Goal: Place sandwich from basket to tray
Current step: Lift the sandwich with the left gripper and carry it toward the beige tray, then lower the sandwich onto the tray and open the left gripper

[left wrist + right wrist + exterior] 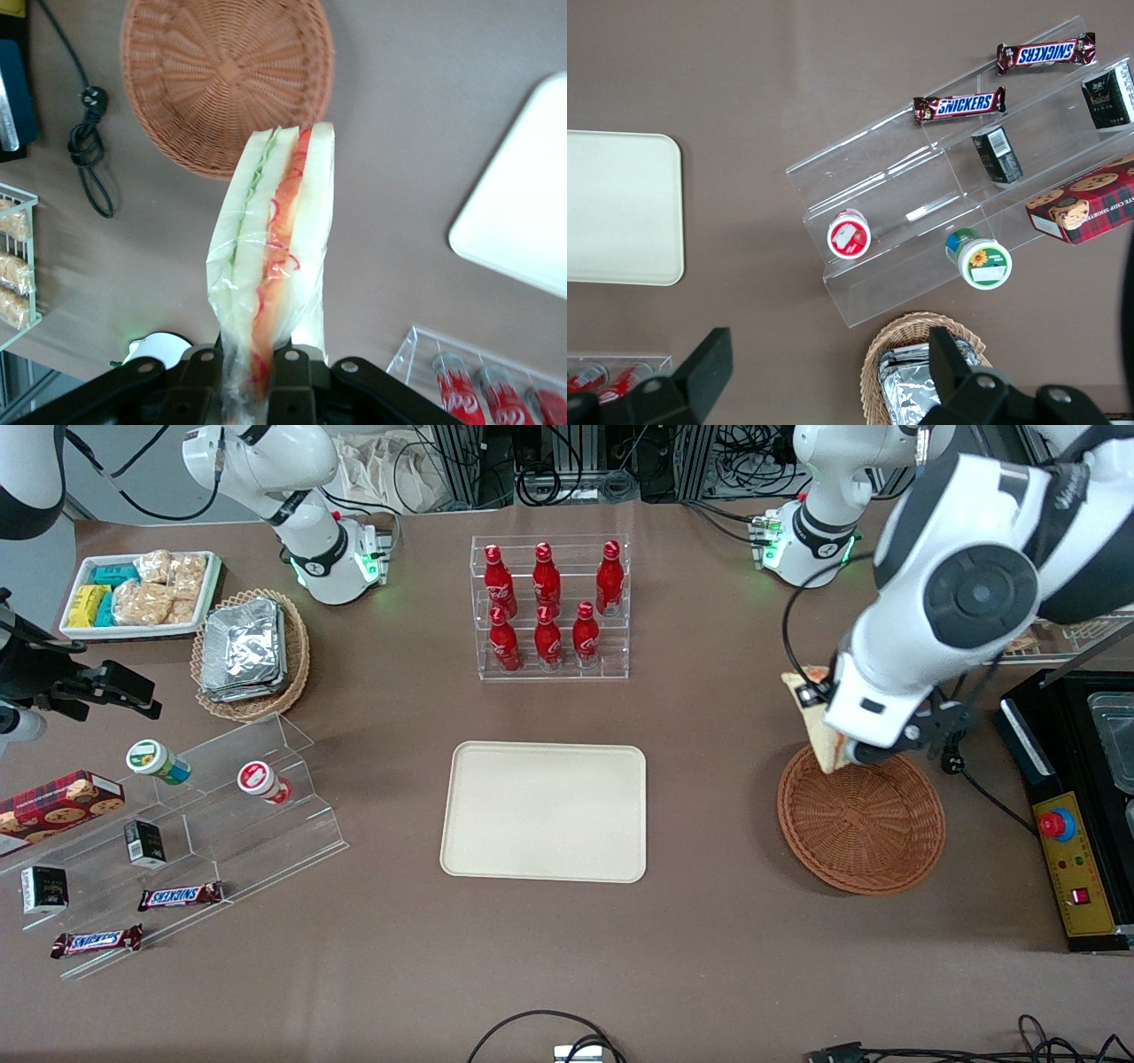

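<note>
Gripping the sandwich (276, 257) (plastic-wrapped), the gripper (250, 365) hangs above the basket (864, 825) at right of the front frame. The tray (545, 811) sits mid-frame.

Six red cola bottles (547, 607) stand in a clear acrylic rack (551, 669) on the brown table (709, 957). Toward the parked arm's end, a tan wicker basket (297, 664) holds foil packets (241, 648), beside a white tray of snacks (140, 590). Two Snickers bars (180, 895) lie on a stepped acrylic stand (266, 841).
</note>
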